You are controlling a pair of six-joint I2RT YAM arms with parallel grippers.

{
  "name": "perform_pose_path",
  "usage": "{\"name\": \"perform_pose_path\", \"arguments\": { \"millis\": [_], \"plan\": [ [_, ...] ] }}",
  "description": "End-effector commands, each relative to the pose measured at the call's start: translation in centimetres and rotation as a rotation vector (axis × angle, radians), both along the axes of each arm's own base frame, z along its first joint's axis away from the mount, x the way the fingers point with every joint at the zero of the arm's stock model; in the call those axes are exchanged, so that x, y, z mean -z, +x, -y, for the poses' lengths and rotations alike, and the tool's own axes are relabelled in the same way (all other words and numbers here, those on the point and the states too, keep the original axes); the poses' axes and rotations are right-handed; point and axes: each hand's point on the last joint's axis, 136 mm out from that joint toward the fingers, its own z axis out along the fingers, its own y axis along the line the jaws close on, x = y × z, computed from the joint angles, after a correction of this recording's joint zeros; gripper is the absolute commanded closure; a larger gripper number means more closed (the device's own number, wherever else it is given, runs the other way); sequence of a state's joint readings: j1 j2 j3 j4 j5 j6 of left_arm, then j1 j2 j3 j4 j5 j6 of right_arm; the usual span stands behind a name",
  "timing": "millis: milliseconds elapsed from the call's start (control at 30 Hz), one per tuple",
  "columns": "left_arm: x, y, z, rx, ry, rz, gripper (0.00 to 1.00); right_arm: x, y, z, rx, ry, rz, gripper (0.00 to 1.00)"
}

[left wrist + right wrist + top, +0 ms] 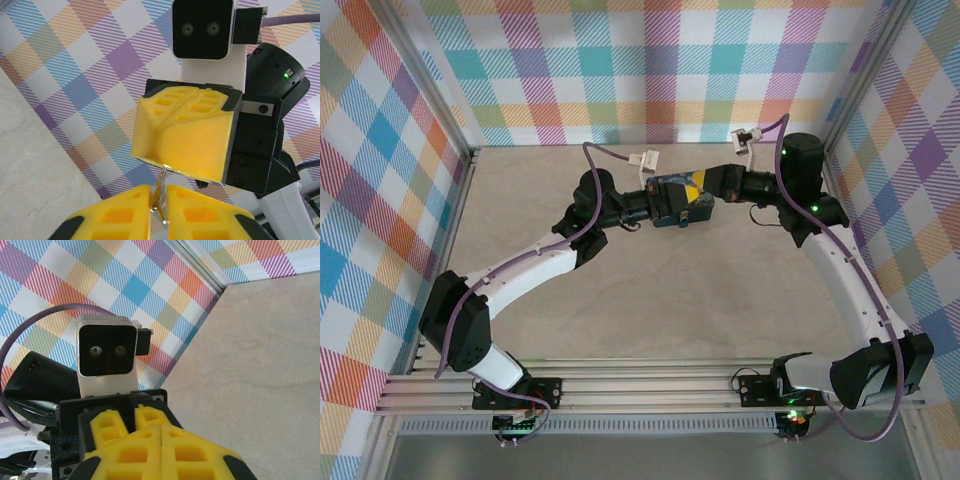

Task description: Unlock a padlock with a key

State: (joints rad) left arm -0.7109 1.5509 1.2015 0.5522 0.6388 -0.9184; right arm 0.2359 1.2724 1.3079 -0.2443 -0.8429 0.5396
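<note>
In the left wrist view my left gripper (159, 196) is closing on a thin silvery key (161, 187) that stands upright between its yellow fingers. The key's tip reaches the lower edge of my right gripper (165, 145), whose yellow pads are pressed together straight ahead. The padlock is hidden. From the right wrist view my right gripper (161, 435) is shut, with the left gripper (131, 420) right behind it. From above, the left gripper (665, 205) and right gripper (705, 190) meet tip to tip over the table's far middle.
A blue painted box (672, 192) shows beneath the spot where the grippers meet. Plaid walls (650, 70) close in the beige table (700, 300) on three sides. The arm bases sit on a rail (650, 385) at the near edge.
</note>
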Motion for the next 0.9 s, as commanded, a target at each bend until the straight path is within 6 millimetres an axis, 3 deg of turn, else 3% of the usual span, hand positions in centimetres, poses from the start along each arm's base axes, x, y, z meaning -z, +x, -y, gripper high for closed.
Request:
{"name": "perform_pose_path", "arguments": {
  "millis": [0, 200, 333, 567, 700, 867],
  "plan": [
    [-3.1, -0.7, -0.4, 0.014, -0.056, 0.071, 0.9, -1.4, -0.7, -0.1, -0.023, 0.023, 0.052, 1.0],
    [-2.2, -0.6, -0.5, 0.003, -0.021, 0.059, 1.0, -1.1, -0.6, 0.0, -0.014, 0.021, 0.044, 0.99],
    [-0.5, -0.4, -1.1, -0.033, 0.052, 0.047, 1.0, -0.8, -0.2, 0.4, 0.027, 0.01, 0.031, 0.69],
    [2.8, -0.4, -3.1, -0.099, 0.195, 0.023, 1.0, 0.2, 0.9, 1.2, 0.118, -0.029, -0.012, 0.52],
    [5.6, -0.5, -4.8, -0.15, 0.366, 0.004, 1.0, 2.7, 2.2, 2.3, 0.217, -0.105, -0.069, 0.5],
    [9.2, -0.7, -8.0, -0.234, 0.595, -0.044, 1.0, 7.6, 3.3, 2.3, 0.273, -0.262, -0.164, 0.56]
  ]
}}
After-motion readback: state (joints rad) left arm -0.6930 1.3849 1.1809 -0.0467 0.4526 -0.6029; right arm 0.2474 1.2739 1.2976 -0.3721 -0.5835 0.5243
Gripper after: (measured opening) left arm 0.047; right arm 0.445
